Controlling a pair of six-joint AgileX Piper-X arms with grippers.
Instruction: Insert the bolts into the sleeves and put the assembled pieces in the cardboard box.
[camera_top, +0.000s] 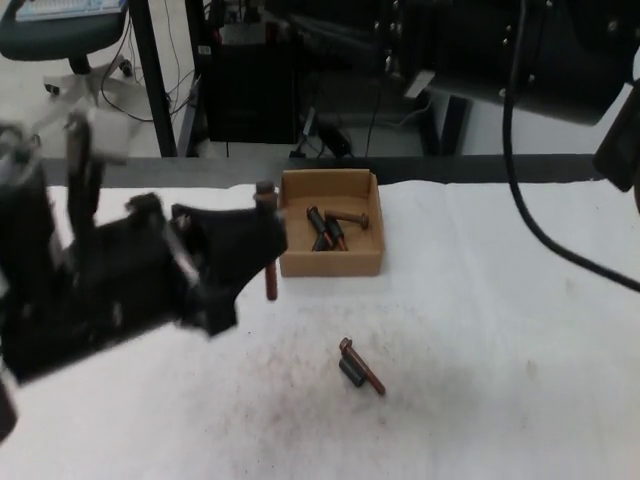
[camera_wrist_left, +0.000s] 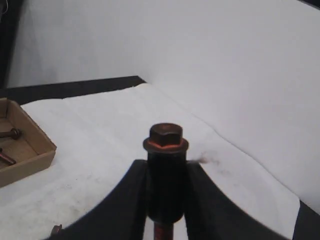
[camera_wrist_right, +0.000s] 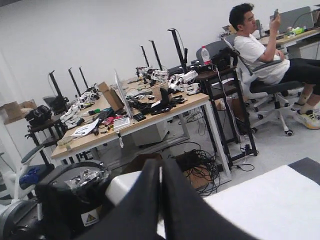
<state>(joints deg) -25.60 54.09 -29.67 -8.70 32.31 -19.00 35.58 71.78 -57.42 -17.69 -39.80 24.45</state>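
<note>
My left gripper (camera_top: 265, 238) is shut on a black sleeve (camera_wrist_left: 166, 186) with a rusty bolt (camera_wrist_left: 165, 138) through it. The piece stands upright, hex head on top, its shank (camera_top: 270, 280) hanging below the jaws, just beside the near left corner of the cardboard box (camera_top: 330, 262). Several assembled pieces (camera_top: 332, 226) lie inside the box. A loose bolt (camera_top: 363, 366) lies on the white cloth in front of the box, with a short black sleeve (camera_top: 351, 372) touching its side. My right gripper (camera_wrist_right: 161, 176) is shut on nothing and points up off the bench towards the room.
A white cloth (camera_top: 500, 330) covers the bench, with a dark smudge around the loose bolt. A black cable (camera_top: 520, 190) hangs over the right side. The box corner (camera_wrist_left: 30, 150) lies close to my left gripper. Desks, chairs and a seated person fill the room behind.
</note>
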